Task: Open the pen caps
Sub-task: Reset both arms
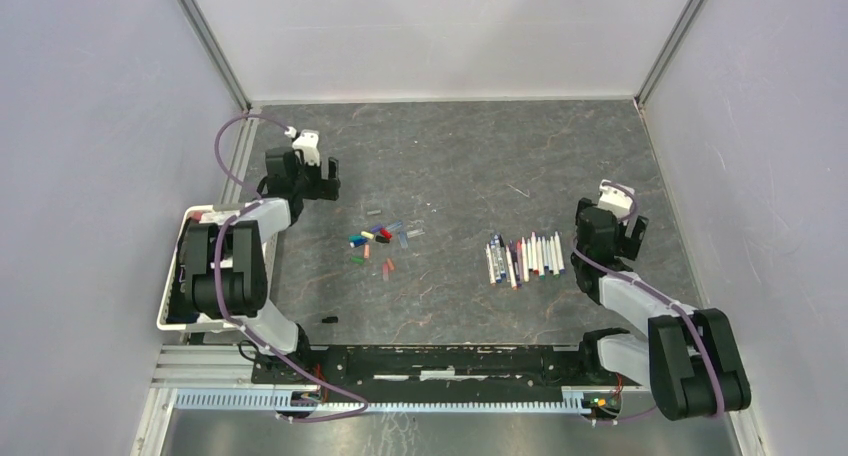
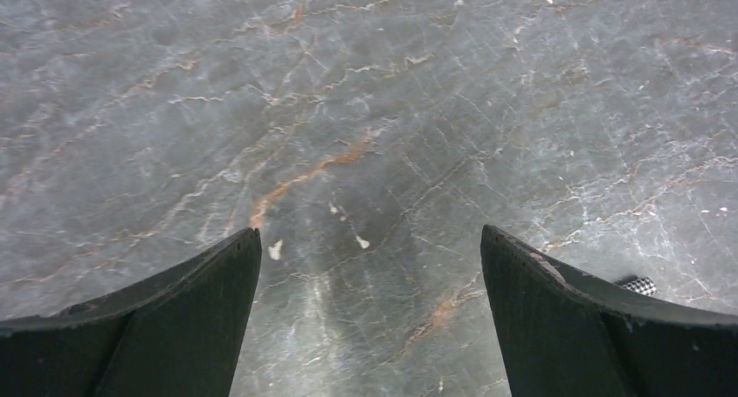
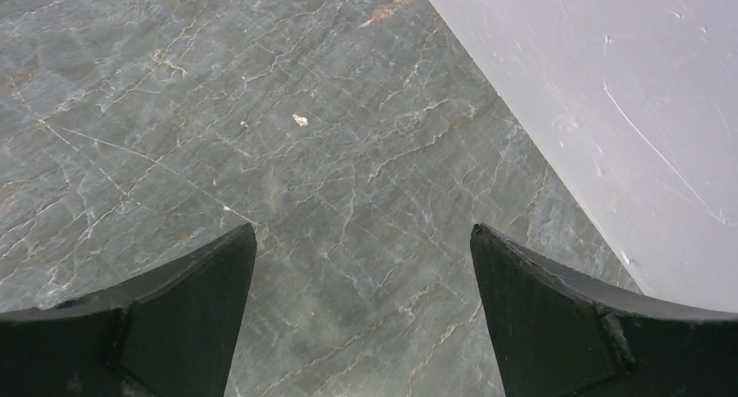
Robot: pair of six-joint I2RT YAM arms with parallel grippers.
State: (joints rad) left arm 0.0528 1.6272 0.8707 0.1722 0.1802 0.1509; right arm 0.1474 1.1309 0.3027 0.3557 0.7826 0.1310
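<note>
- Small coloured plastic pen caps (image 1: pixel 373 240) lie loose in a cluster mid-table on the dark grey veined table (image 1: pixel 470 156).
- Thin, mostly white-barrelled pens (image 1: pixel 525 259) lie in a side-by-side row to the right of the caps.
- The left gripper (image 2: pixel 370 232) has its jaws spread wide and empty over bare table.
- The right gripper (image 3: pixel 362 230) is likewise spread and empty, near the pale side wall (image 3: pixel 609 110).

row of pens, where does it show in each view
Top external: the row of pens lies right of centre, barrels side by side.
Left wrist: not in it.
Right wrist: not in it.
Shared landmark: the grey veined tabletop, seen in all three.
</note>
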